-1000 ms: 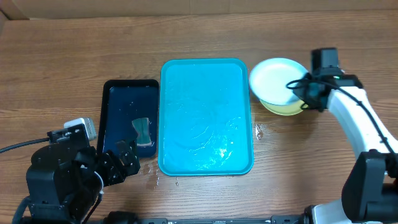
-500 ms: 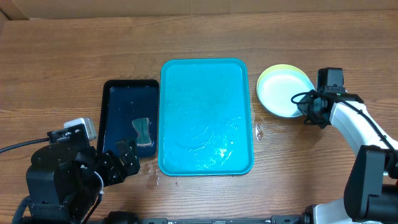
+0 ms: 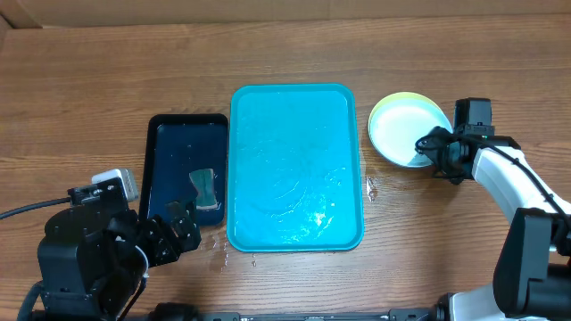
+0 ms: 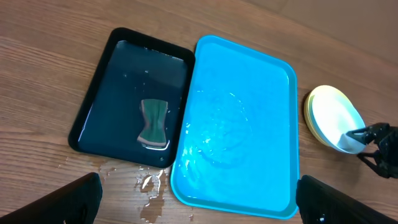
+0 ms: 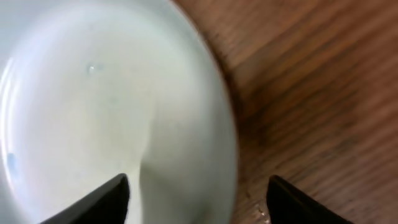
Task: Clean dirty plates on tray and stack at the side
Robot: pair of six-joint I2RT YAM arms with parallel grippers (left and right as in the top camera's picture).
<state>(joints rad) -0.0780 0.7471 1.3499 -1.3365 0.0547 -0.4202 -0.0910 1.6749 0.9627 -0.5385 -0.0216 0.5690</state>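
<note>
On the wooden table [image 3: 89, 80] the tray [image 3: 294, 116] lies bare and wet in the middle, its long axis running away from the robot; the black tray [image 3: 169, 152] sits just beside it on the left; the plates [image 3: 401, 125] sit stacked on the bare wood to the right of the tray, apart from it; a sponge [image 3: 206, 188] lies in the black tray; the right claw [image 3: 427, 145] hangs at the stack's near-right rim, fingers apart with the top plate's edge between them and nothing gripped; the left claw [image 3: 183, 221] hovers wide and empty near the black tray's front corner.

The step in hand looks like the release of the last plate onto the stack, and the task seems close to done; to finish it cleanly the right claw would do best to rise straight up until both fingers clear the rim, and only then draw back, since a sideways pull with a finger under or against the edge could drag the top plate off its fellows.

The plates are round and so have no long axis; they lie flat, hollow side up, nested; the pale top plate sits slightly off-centre, a yellow-green rim showing on its far and left sides; how many lie beneath cannot be told.
</note>
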